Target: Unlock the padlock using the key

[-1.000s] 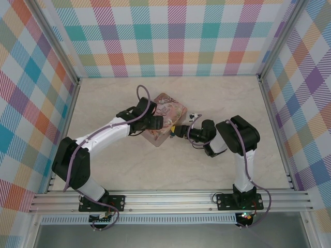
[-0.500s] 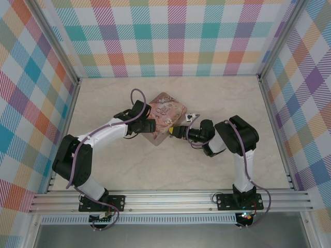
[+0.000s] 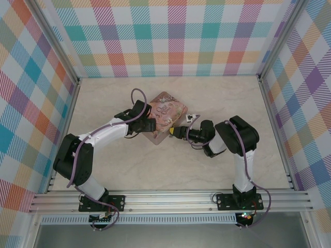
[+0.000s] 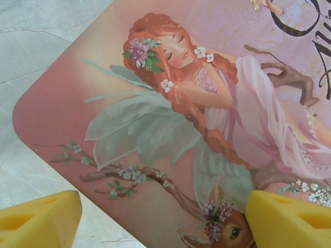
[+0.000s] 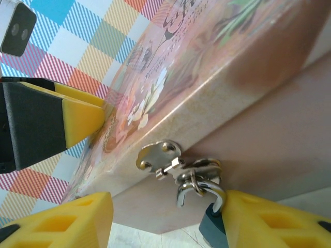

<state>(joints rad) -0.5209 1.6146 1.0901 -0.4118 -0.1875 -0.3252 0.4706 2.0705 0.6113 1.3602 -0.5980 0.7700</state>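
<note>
Padlock-grasp step. Left pincer (image 4: 163,212) hung spread over the tin (image 4: 155,103); right pincer (image 5: 165,206) flanked the padlock (image 5: 211,226) unclenched. Clamping it steady seemingly came next.

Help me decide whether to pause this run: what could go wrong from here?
1. The right end effector stands open around the silver hasp, and the tiny teal-blue padlock sits mostly behind one yellow finger; closing might pinch its thin silver shackle instead of the body and twist the lock.
2. The left end effector hangs open over a corner of the pink illustrated rectangular tin, seemingly not clamping it, so a push from the right may slide the tin.
</note>
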